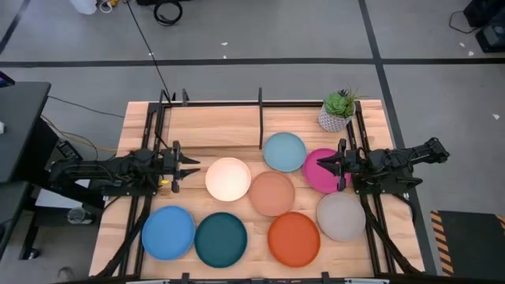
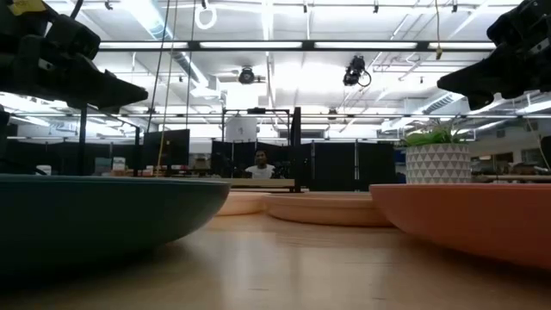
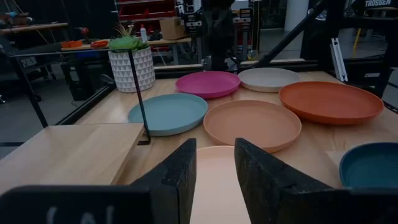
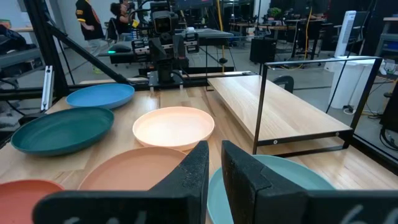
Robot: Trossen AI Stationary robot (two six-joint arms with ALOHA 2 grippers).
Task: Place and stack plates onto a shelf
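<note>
Eight plates lie flat on the table in the high view: light blue (image 1: pixel 284 151), magenta (image 1: pixel 314 180), cream-white (image 1: pixel 228 179), peach (image 1: pixel 272 193), grey (image 1: pixel 341 215), bright blue (image 1: pixel 168 232), dark teal (image 1: pixel 221 239), orange (image 1: pixel 293 238). The black-framed wooden shelf (image 1: pixel 260 118) stands at the far side, with nothing on it. My left gripper (image 1: pixel 192 168) (image 3: pixel 215 174) hovers open just left of the cream-white plate (image 3: pixel 214 193). My right gripper (image 1: pixel 319 164) (image 4: pixel 215 162) hovers over the magenta plate's left part, its fingers a narrow gap apart.
A small potted plant (image 1: pixel 338 110) (image 3: pixel 130 62) stands at the table's far right corner. The shelf's wooden board (image 4: pixel 280 106) and thin posts (image 3: pixel 140 93) lie beyond the plates. Black arm frames run along both table sides. A person (image 2: pixel 258 164) sits far behind the table.
</note>
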